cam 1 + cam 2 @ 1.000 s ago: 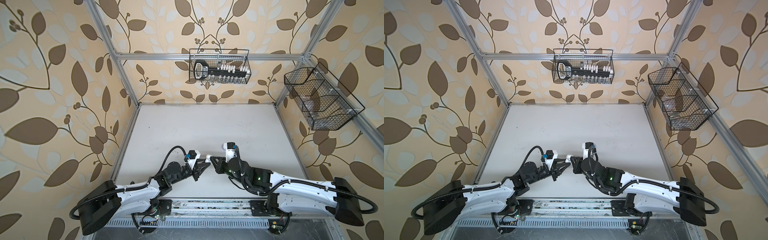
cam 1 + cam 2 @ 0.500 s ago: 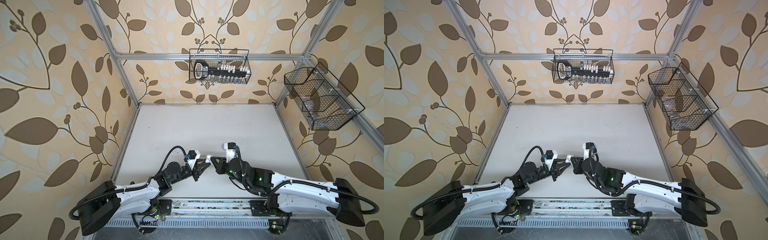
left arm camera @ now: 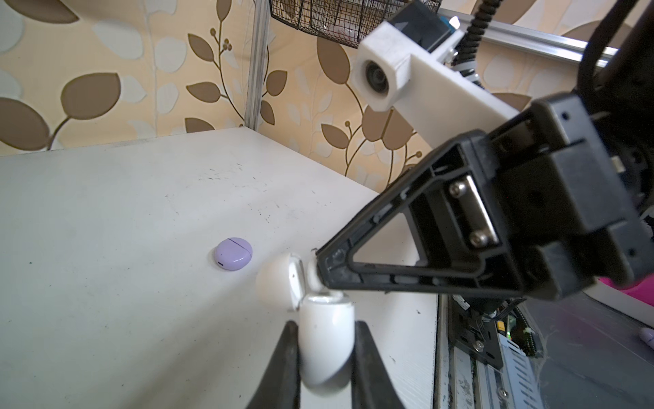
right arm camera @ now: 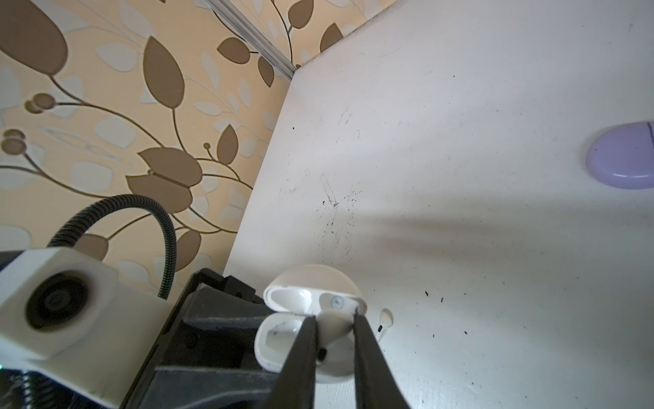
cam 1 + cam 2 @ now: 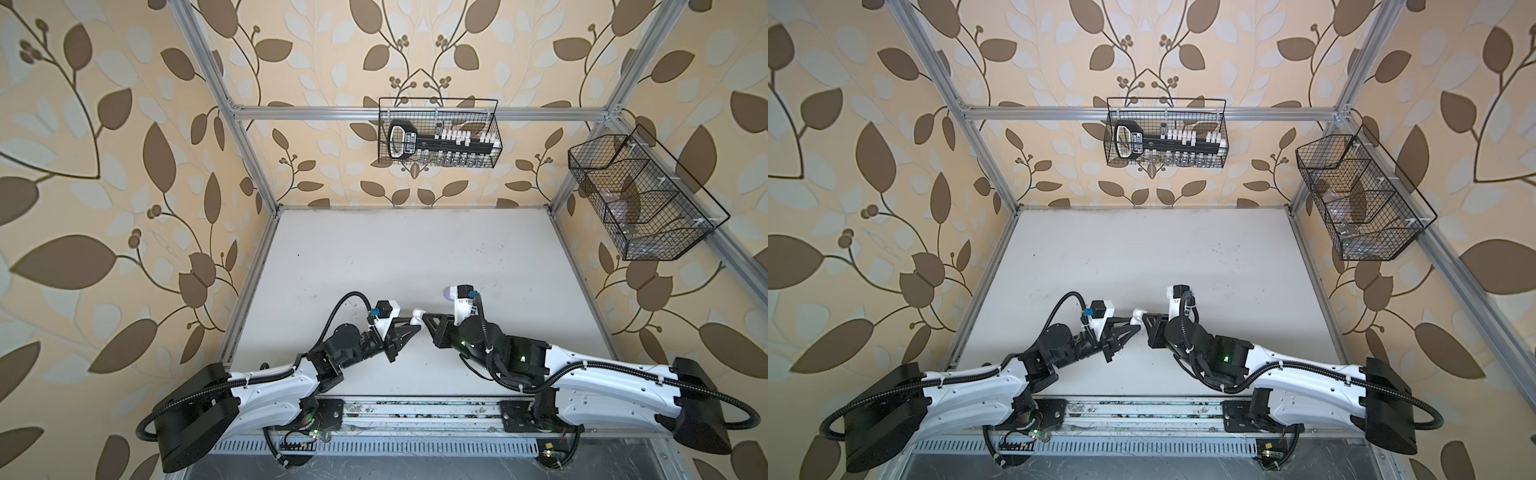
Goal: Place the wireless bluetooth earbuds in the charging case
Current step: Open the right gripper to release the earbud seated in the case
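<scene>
Over the last second I log no shift worth noting. Both arms sit as they were, tips meeting low over the front-centre of the table point(image 5: 374, 257).

Pose: both arms reach forward from the near rail, elbows out and forearms angled inward. In both top views the left gripper point(image 5: 415, 327) and the right gripper point(image 5: 424, 319) face each other nose to nose.

Left pincer: pressed onto the base of the white charging case point(image 3: 325, 354), one finger on each side, with the lid point(image 3: 276, 283) swung open. I cannot tell whether the case clears the table.

Right pincer: pinching a white earbud point(image 4: 335, 328) between its fingers, at the open mouth of the case. I cannot tell whether the earbud is seated.

View differences: only the right wrist view shows a second white earbud point(image 4: 384, 320), lying on the table just beside the case. Both wrist views show the right gripper's tip at the case rim.

Further out, a closed lilac case point(image 3: 233, 254) lies flat on the table, apart from both grippers. In a top view only a sliver of it point(image 5: 447, 293) shows beside the right wrist camera.

Farthest: a wire basket point(image 5: 438, 133) on the back wall holds a black tool, and a second wire basket point(image 5: 640, 199) hangs on the right wall.
</scene>
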Motion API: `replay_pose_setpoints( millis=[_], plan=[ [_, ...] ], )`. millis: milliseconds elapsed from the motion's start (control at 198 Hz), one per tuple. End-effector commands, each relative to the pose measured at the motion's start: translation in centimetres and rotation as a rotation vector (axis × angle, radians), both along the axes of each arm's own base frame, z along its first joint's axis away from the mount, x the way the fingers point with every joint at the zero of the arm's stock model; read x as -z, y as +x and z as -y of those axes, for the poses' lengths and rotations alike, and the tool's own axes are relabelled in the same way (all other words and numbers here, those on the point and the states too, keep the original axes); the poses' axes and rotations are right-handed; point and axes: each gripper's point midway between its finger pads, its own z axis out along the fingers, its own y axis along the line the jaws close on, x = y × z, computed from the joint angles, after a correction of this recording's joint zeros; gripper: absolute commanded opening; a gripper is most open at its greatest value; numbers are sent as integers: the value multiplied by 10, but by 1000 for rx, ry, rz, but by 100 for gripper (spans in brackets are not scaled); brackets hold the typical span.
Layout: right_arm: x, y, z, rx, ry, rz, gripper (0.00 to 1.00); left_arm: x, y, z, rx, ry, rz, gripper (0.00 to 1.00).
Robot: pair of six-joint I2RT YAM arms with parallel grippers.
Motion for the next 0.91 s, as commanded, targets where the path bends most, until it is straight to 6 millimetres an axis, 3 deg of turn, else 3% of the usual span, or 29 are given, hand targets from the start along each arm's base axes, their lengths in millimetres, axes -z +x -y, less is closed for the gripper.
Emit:
replay_pose_setpoints(
  millis=[0,902],
  plan=[
    [14,-1,13,35,-57,-19,20,-32,5,-6,-34,-85,92,3],
    [-4,5,5,16,-20,9,20,-33,3,-4,-23,-87,91,3]
  ],
)
